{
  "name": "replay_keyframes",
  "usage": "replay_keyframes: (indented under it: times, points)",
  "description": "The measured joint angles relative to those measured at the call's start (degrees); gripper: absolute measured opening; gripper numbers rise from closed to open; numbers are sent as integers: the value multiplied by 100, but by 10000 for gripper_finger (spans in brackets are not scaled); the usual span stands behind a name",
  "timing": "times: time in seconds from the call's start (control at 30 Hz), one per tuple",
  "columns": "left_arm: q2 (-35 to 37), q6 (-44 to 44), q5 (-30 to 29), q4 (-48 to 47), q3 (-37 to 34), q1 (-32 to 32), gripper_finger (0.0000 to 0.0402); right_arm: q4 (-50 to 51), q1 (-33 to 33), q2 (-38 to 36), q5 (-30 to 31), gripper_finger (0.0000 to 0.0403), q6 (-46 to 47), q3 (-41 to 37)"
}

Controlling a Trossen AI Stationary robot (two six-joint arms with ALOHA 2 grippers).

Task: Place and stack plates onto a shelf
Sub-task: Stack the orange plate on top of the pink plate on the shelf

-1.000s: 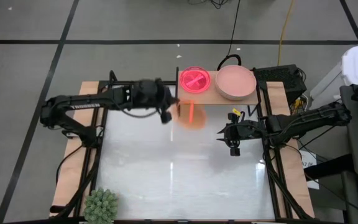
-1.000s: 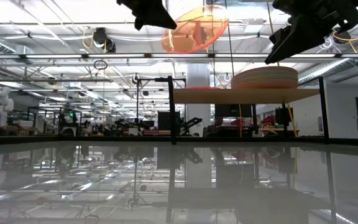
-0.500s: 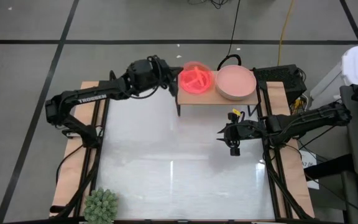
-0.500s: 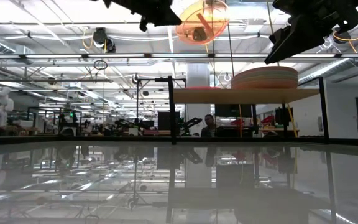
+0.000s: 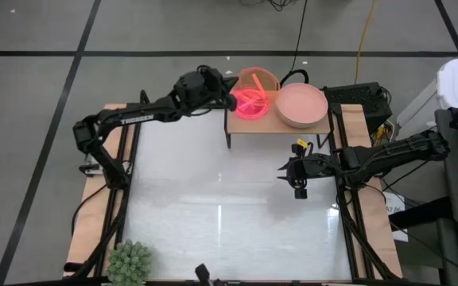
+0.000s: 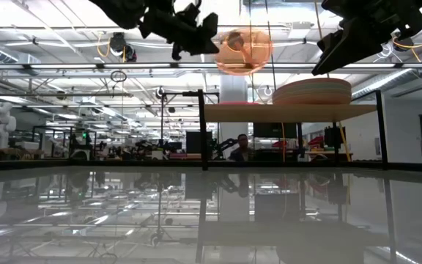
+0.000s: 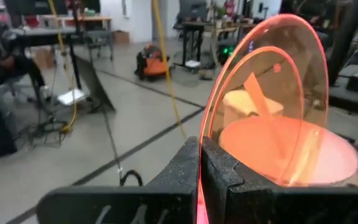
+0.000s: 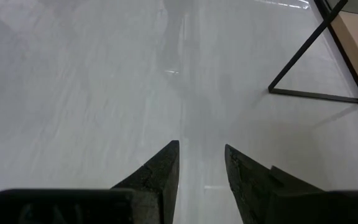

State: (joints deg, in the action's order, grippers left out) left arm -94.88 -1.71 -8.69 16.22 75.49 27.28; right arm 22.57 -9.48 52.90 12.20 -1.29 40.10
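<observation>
The shelf (image 5: 249,123) stands at the far edge of the table (image 5: 213,214), on its right half. On the right half of the shelf sits a stack of larger plates (image 5: 301,105). On the left half lies a smaller plate (image 5: 246,106), and above it the left gripper (image 5: 227,91) holds another small plate (image 5: 259,79) by the rim, tilted. The right gripper (image 5: 296,181) hangs over the table, in front of the right end of the shelf. A plant (image 5: 129,263) stands at the near left corner of the table.
</observation>
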Motion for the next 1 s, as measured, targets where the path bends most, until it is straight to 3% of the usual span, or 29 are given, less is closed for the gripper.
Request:
replay_keyframes:
  times: [0.3, 0.53, 1.0]
  points:
    - [-121, -247, 94, 265, 118, 432, 5, -4, -1, 0, 6, 112, -57, 0]
    - [-117, -254, 470, -959, 887, 566, 5, -8, 0, 0, 16, 112, -112, 0]
    - [-305, -427, 571, -1849, 907, 470, 5, -11, 0, 0, 3, 112, 34, 0]
